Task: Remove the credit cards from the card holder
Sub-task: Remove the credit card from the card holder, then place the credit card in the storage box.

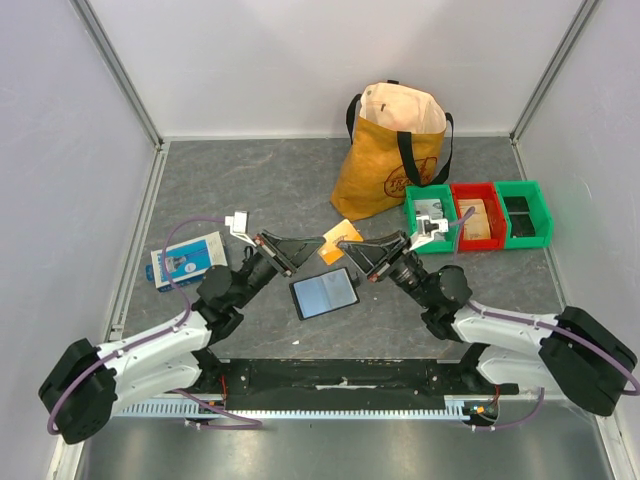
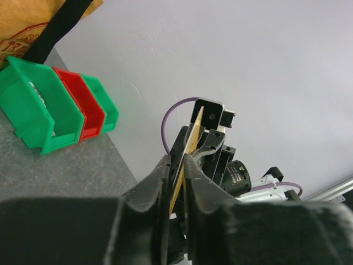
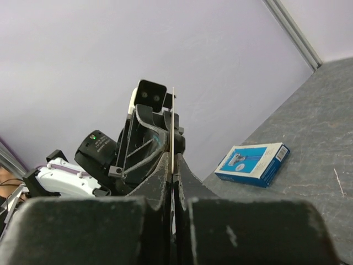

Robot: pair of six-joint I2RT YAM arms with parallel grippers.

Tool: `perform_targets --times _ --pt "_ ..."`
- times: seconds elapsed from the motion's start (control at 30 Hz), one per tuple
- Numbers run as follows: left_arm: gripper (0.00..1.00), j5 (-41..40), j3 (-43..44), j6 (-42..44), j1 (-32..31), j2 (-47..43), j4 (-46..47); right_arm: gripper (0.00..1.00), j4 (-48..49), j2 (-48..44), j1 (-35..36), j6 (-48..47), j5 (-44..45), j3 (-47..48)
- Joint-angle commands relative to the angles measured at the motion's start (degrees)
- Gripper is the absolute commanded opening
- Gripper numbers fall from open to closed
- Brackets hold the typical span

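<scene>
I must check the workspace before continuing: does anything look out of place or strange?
Yes: the orange card is up in the air, pinched by the right pincer while the left pincer, on the opposite side, lets it go. Nothing looks spilled or damaged.

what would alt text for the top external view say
The left gripper and right gripper meet mid-table, the right pinching one orange card as the left lets it go. The black card holder lies just nearer the bases, pale blue-grey face up. A blue-and-white box sits at left; a yellow tote bag at the back, and green and red bins at far right.
</scene>
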Motion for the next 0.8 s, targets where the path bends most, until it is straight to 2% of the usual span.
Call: perform_targets --times 0.0,0.07,0.17,0.3,0.43,0.5,0.57,0.77 --pt "0.29 -2.08 0.39 0.24 0.06 -2.25 -2.50 0.00 0.09 -4.09 -0.61 -2.06 4.04 0.18" --pt "0.46 -1.47 1.79 1.99 0.93 -4.09 -8.37 0.00 -4.21 -6.81 -2.01 -2.15 5.97 -0.79" --pt "0.61 0.37 7.23 6.03 3.56 -6.12 -26.98 0.00 -13.87 -11.81 -6.22 -1.27 7.21 -1.15" --pt "0.74 6.07 12.34 13.15 10.50 -6.21 -42.20 0.00 -33.36 -18.93 -15.44 -1.01 8.88 -0.71" --pt "0.85 9.78 18.48 21.84 17.36 -4.73 -58.98 0.00 -46.39 -24.48 -25.37 -2.59 9.76 0.69" --pt "0.92 10.49 22.79 27.29 19.73 -3.14 -66.28 0.00 -50.88 -25.28 -31.26 -3.38 8.80 1.92" --pt "0.95 9.79 25.34 33.26 21.58 -1.74 -72.44 0.00 -54.48 -24.14 -38.02 -4.43 6.88 3.33" --pt "0.98 3.20 28.96 43.12 22.73 -1.02 -80.03 0.01 -55.21 -16.15 -57.45 -4.17 -2.53 5.62"
